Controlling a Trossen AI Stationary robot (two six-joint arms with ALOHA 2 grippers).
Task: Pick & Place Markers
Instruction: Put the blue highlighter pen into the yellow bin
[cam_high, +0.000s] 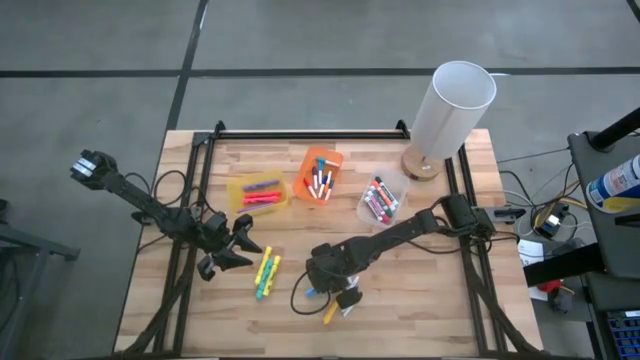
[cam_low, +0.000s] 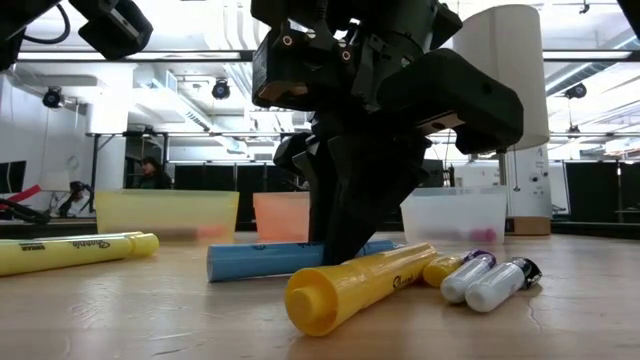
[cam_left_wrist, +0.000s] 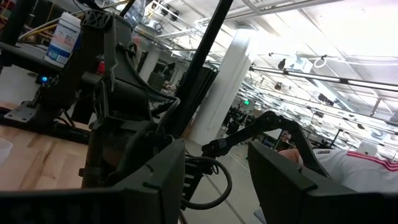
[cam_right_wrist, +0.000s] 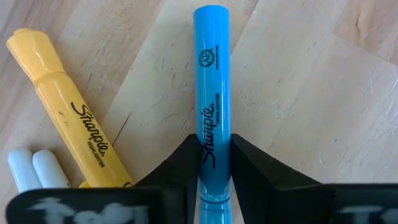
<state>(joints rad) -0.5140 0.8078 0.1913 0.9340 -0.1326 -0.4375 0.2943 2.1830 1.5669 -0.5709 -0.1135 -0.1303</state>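
Right gripper (cam_right_wrist: 214, 165) is pinching a smooth blue cylindrical Sharpie highlighter (cam_right_wrist: 211, 93), lying flat on the wood-plank bench (cam_high: 420, 300) near its front edge. A yellow highlighter (cam_right_wrist: 71, 118) is lying just beside it. Left gripper (cam_high: 232, 245), fingers spread, is hovering toward the bench's left edge.

The wooden worktop (cam_high: 420, 310) carried a blue marker (cam_right_wrist: 211, 106) lying flat between the right tool's (cam_right_wrist: 214, 171) fingers, a yellow marker (cam_right_wrist: 68, 112) and two white ones (cam_right_wrist: 31, 171) just beside that tool, and yellow, orange and clear bins (cam_high: 258, 192) farther off.
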